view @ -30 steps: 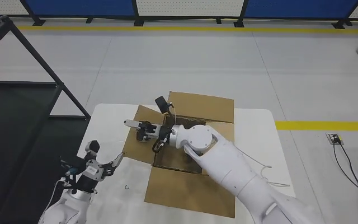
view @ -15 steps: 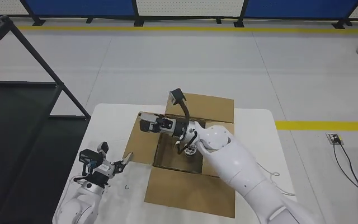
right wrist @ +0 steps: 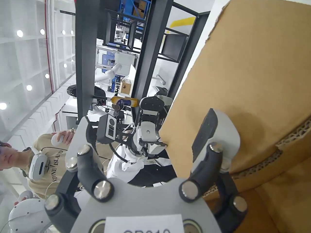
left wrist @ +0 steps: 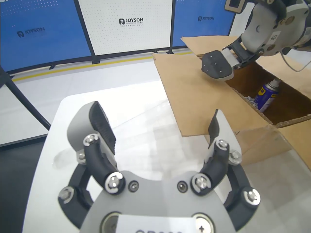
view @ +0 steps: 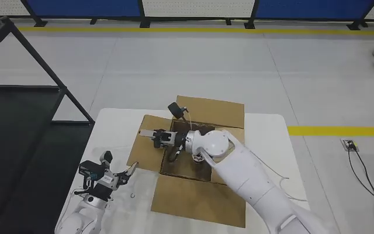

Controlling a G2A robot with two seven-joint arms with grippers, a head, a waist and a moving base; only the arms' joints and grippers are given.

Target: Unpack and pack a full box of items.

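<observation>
The left gripper (left wrist: 155,122) hangs empty, fingers spread wide, over the white table (left wrist: 136,103) near its front corner. Beyond it the brown cardboard box (left wrist: 189,98) lies open. The right gripper (right wrist: 145,124), fingers parted and holding nothing, hovers at the side flap, perhaps touching it. A blue spray can (left wrist: 267,94) sits inside the box, the right arm crossing above.

One open cardboard box (view: 198,202), one blue spray can (left wrist: 266,95) inside it, one white tabletop (view: 117,134), and two pincers: left pincer (left wrist: 155,120), right pincer (right wrist: 145,127).
</observation>
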